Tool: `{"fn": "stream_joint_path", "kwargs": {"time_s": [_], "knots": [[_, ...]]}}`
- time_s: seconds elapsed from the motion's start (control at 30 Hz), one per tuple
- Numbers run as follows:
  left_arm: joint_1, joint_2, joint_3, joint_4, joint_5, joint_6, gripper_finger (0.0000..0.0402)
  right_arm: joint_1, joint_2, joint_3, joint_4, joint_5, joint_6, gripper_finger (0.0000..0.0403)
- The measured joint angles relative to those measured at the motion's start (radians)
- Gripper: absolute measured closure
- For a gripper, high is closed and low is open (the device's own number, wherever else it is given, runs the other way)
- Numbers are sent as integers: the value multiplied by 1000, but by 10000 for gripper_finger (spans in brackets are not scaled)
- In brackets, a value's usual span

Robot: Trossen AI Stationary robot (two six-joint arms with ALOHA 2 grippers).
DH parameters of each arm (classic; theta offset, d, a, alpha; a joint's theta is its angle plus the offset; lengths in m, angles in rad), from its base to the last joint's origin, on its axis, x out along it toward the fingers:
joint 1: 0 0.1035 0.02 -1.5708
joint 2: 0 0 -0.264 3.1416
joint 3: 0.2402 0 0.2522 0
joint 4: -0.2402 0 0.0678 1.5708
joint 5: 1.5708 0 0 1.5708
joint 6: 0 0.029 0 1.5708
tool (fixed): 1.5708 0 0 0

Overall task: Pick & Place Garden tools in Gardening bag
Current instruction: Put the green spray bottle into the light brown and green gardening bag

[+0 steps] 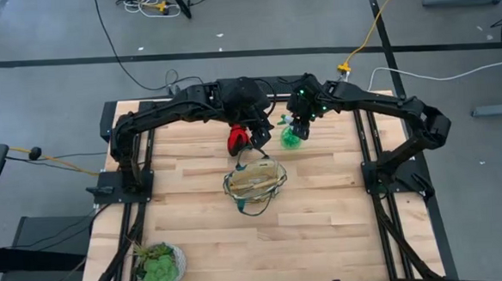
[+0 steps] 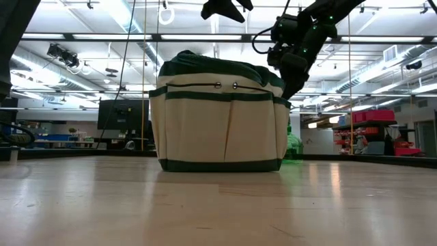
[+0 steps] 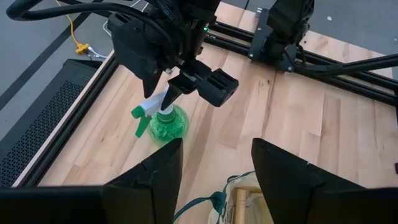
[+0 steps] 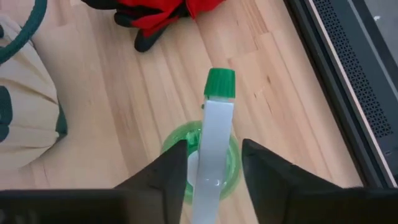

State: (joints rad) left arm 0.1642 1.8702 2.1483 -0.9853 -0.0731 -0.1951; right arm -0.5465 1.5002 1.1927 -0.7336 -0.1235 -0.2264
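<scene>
Right wrist view puts my right gripper (image 4: 214, 168) straight over the green spray bottle (image 4: 208, 163), my two dark fingers (image 4: 163, 174) flanking its white nozzle on either side; they sit close to it, but I cannot tell whether they already press on it or stand just clear. The bottle stands upright on the wooden table (image 1: 324, 223), at the far side, just beside the red-and-black glove bundle (image 1: 237, 139), which lies on the boards. My left gripper (image 3: 214, 168) hangs above the gardening bag (image 1: 255, 182) near the glove bundle, fingers spread apart with nothing between them, and past them I see my other arm bent down on the bottle (image 3: 163, 122). The bag sits mid-table, tan with a dark green rim, its green handles looped loose. A leafy plant in a white pot (image 1: 160, 264) stands well apart at the near left corner.
</scene>
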Motion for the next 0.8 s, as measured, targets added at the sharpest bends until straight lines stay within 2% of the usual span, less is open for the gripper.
{"fn": "stream_joint_path", "kwargs": {"time_s": [0.47, 0.8], "knots": [[0, 0, 0, 0, 0, -3, 203, 0, 0, 0, -9, -1, 0, 334], [-5, -20, -2, 2, 0, -14, 203, 0, -4, 0, -9, -1, 0, 348]]}}
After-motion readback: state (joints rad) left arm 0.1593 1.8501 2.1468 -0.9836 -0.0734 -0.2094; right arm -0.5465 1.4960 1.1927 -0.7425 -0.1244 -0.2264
